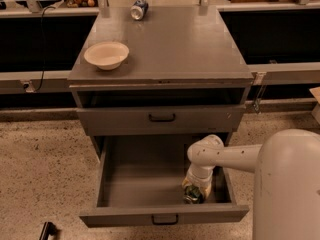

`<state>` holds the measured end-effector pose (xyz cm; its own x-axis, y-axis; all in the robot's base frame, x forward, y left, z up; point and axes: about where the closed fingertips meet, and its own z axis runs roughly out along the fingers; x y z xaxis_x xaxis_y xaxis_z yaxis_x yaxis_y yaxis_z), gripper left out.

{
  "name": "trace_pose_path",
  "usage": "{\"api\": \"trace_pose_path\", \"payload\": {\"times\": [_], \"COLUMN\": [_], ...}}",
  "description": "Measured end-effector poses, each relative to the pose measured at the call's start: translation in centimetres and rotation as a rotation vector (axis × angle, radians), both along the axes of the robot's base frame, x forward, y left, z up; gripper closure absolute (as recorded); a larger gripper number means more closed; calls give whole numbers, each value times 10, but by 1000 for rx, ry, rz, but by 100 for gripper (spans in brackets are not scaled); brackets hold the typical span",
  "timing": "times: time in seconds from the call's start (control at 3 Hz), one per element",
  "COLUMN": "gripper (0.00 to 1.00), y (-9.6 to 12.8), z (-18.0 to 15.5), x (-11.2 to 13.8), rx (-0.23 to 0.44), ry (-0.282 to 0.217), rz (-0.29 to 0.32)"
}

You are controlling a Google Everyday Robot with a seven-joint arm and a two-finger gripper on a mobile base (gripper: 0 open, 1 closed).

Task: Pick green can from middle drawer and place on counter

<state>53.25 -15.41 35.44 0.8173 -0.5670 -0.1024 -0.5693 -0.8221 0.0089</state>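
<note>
The middle drawer (135, 181) is pulled open below the counter (175, 44). The green can (192, 196) lies in the drawer's front right corner, dark green with a silver end, partly covered. My gripper (195, 188) hangs from the white arm (225, 156) and points down into the drawer, right over the can and touching or almost touching it. The gripper's body hides the can's upper part.
A beige bowl (106, 55) sits on the counter's left side. A blue-and-silver can (138, 9) lies at the counter's back edge. The drawer above (160, 118) is closed. My white body (287, 184) fills the lower right. Speckled floor surrounds the cabinet.
</note>
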Motion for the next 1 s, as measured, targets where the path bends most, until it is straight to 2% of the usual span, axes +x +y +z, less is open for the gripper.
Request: {"api": "trace_pose_path", "payload": {"times": [0.33,0.67,1.0], "gripper": [64,89,100], "y": [7,8,4], "z": [5,40,106], "x": [-7,-11,-19], "rx": [20,124,235], "ry": [2,17,23], "rz": [64,89,93]}}
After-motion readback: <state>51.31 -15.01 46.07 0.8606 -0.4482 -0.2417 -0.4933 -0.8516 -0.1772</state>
